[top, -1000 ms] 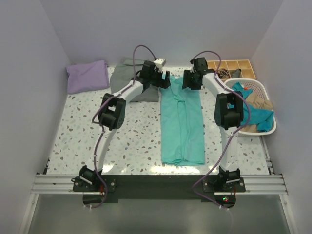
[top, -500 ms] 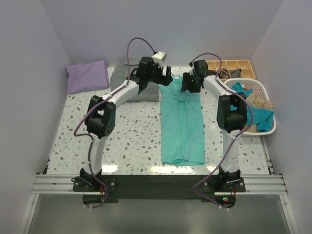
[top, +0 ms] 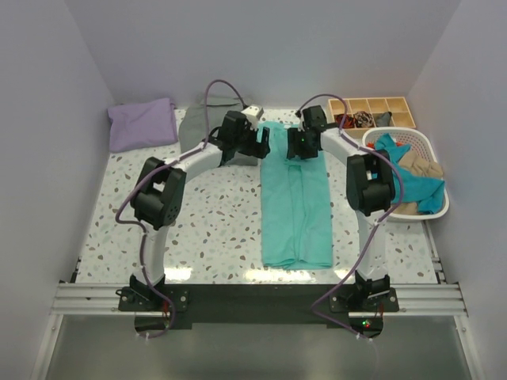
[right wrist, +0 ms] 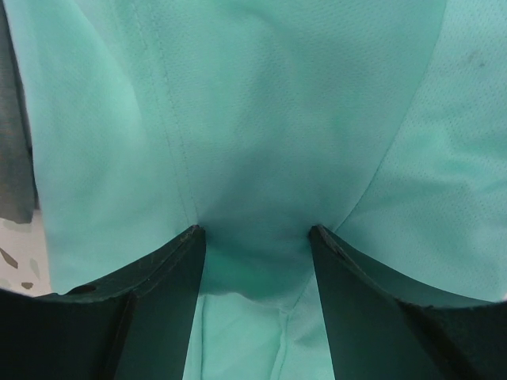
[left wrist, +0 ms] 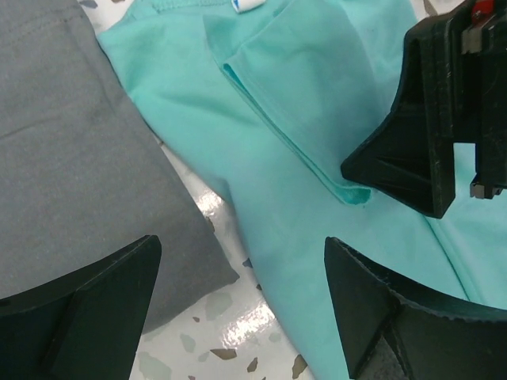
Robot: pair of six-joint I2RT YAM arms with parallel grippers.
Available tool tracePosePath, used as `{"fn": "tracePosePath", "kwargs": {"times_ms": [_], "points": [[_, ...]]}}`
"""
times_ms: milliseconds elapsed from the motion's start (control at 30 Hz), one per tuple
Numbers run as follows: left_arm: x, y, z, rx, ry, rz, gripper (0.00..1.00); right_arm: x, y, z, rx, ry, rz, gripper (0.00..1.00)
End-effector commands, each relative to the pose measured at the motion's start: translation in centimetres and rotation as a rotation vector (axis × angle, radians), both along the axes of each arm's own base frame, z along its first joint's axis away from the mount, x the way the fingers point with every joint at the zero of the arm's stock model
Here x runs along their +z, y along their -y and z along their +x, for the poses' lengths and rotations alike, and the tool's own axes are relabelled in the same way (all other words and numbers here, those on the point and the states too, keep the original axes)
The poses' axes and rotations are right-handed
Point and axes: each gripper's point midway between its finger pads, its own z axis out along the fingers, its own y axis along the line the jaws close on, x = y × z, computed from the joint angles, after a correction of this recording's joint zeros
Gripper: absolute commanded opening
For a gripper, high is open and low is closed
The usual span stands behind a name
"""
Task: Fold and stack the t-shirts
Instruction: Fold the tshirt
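Note:
A turquoise-green t-shirt (top: 297, 206) lies folded into a long strip down the middle of the table, its white neck label (left wrist: 247, 5) at the far end. A lavender t-shirt (top: 142, 123) lies folded at the far left. My left gripper (top: 257, 142) hangs open over the turquoise shirt's far left edge (left wrist: 317, 103), holding nothing, its jaws (left wrist: 242, 245) astride the cloth edge and bare table. My right gripper (top: 299, 146) stands open, with its fingertips (right wrist: 256, 229) pressed onto the middle of the shirt's far part (right wrist: 261, 119) and cloth bulging between them.
A grey folded garment (top: 202, 127) lies just left of the turquoise shirt, close under my left gripper (left wrist: 71, 158). A white basket (top: 432, 146) of mixed clothes stands at the right edge. A wooden compartment tray (top: 380, 107) sits at the far right.
Both grippers have come a little nearer to me over the turquoise shirt's far end. The left arm's elbow swung left. The left jaws narrowed slightly.

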Motion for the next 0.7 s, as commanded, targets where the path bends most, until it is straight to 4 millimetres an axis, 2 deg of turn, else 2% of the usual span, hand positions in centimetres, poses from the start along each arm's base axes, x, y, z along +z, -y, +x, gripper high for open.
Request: {"fn": "tracePosePath", "kwargs": {"times_ms": [0, 133, 200, 500, 667], "points": [[4.2, 0.2, -0.2, 0.012, 0.085, -0.052, 0.88, 1.6, 0.4, -1.6, 0.012, 0.012, -0.048, 0.6], [3.2, -0.2, -1.1, 0.016, 0.058, -0.043, 0.87, 1.0, 0.9, -3.6, 0.012, -0.023, -0.067, 0.6], [3.6, -0.3, -1.4, 0.022, 0.064, -0.052, 0.87, 1.5, 1.0, -4.1, 0.013, -0.001, -0.065, 0.6], [4.2, 0.0, -2.1, 0.017, 0.067, -0.055, 0.87, 5.4, 1.3, -3.5, 0.007, 0.079, -0.069, 0.6], [3.9, 0.2, -2.6, 0.007, 0.058, -0.049, 0.86, 4.8, 1.4, -4.4, 0.015, 0.052, -0.078, 0.6]]}}
